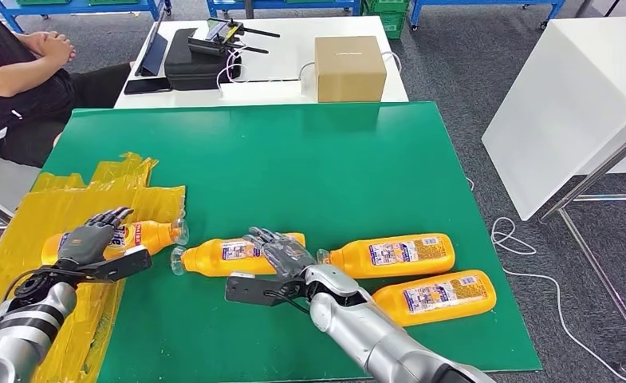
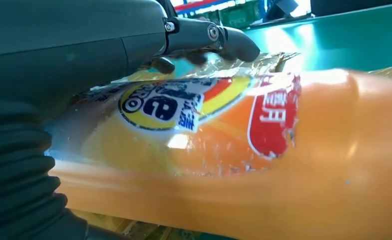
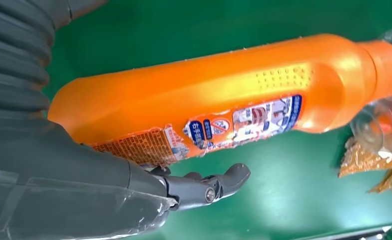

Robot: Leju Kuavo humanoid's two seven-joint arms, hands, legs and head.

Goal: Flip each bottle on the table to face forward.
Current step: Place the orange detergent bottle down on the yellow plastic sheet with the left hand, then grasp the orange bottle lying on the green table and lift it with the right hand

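Several orange bottles lie on their sides on the green table [image 1: 293,159]. The leftmost bottle [image 1: 146,236] [image 2: 283,165] rests on yellow tape with its blue-logo front label up. My left hand [image 1: 92,236] [image 2: 84,45] lies over its base end, fingers spread and thumb straight, not wrapped around it. The second bottle [image 1: 222,255] [image 3: 223,85] shows its small-print back label. My right hand [image 1: 284,252] [image 3: 84,190] hovers open at that bottle's base end. Two more bottles [image 1: 393,255] [image 1: 437,297] lie to the right with their back labels up.
Crumpled yellow tape [image 1: 22,239] covers the table's left front corner. A cardboard box [image 1: 350,68] and black devices [image 1: 206,56] sit on the white table behind. A seated person [image 1: 14,80] is at the far left. A white panel [image 1: 564,104] stands to the right.
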